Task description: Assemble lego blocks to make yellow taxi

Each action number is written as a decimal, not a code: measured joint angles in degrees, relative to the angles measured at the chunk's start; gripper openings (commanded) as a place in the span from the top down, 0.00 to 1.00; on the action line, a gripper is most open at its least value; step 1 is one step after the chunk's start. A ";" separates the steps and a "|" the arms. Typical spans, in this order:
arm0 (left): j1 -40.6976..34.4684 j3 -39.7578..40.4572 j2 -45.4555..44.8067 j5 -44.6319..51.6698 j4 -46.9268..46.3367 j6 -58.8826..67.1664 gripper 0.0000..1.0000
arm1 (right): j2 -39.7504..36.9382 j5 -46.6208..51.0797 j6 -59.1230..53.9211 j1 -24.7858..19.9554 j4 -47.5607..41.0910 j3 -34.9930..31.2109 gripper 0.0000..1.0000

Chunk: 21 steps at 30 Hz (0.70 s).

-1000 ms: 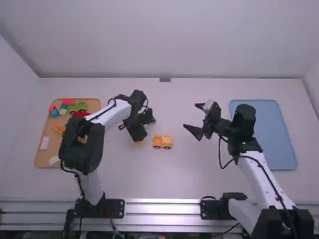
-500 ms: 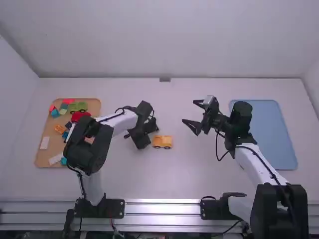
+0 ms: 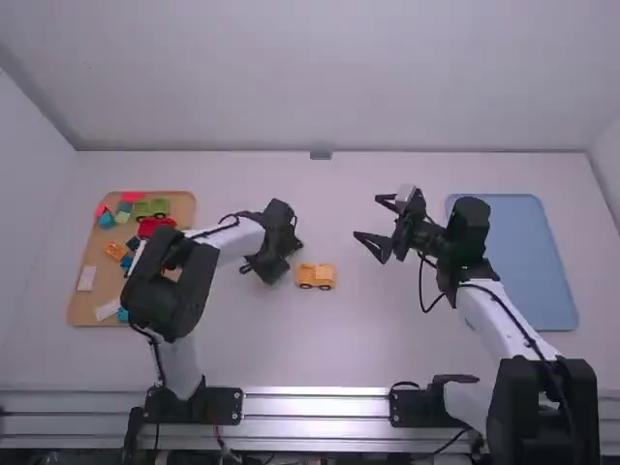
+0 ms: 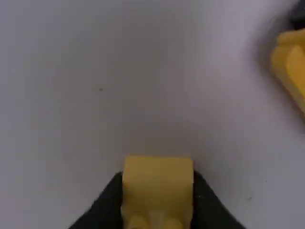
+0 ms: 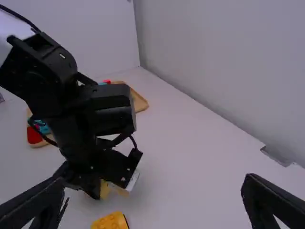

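My left gripper (image 3: 271, 270) is low over the middle of the table, just left of the yellow wheeled car base (image 3: 316, 276). In the left wrist view, the left gripper (image 4: 157, 191) is shut on a yellow block (image 4: 157, 179) with studs; part of the car base (image 4: 294, 67) lies a short gap away. Right of the car base, my right gripper (image 3: 365, 219) is held open above the table. The right wrist view has the right gripper (image 5: 151, 183) wide apart, the studded car base (image 5: 110, 222) and the yellow block (image 5: 104, 189) at the left gripper.
A wooden tray (image 3: 81, 308) at the far left holds a green car (image 3: 151, 208), a red piece (image 3: 155, 226) and several other blocks. The left forearm reaches across its near side. Behind the right gripper, at the right, lies a blue tray (image 3: 542, 262).
The left gripper has moved down to the table and closed on the yellow block. The right arm has shifted a little to the left and then stayed still.
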 measured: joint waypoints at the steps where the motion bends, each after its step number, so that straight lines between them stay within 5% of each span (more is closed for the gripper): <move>1: -0.02 0.35 0.00 -1.07 -0.87 -2.69 0.91 | 0.00 0.00 0.11 0.00 0.02 0.00 0.01; 8: 0.00 3.48 0.02 -3.32 -3.08 -26.51 0.98 | 0.00 0.02 0.17 0.00 0.02 0.00 0.01; 21: 0.04 4.44 0.02 -3.30 -10.27 -97.83 0.95 | 0.00 0.02 0.04 0.00 0.07 0.00 0.01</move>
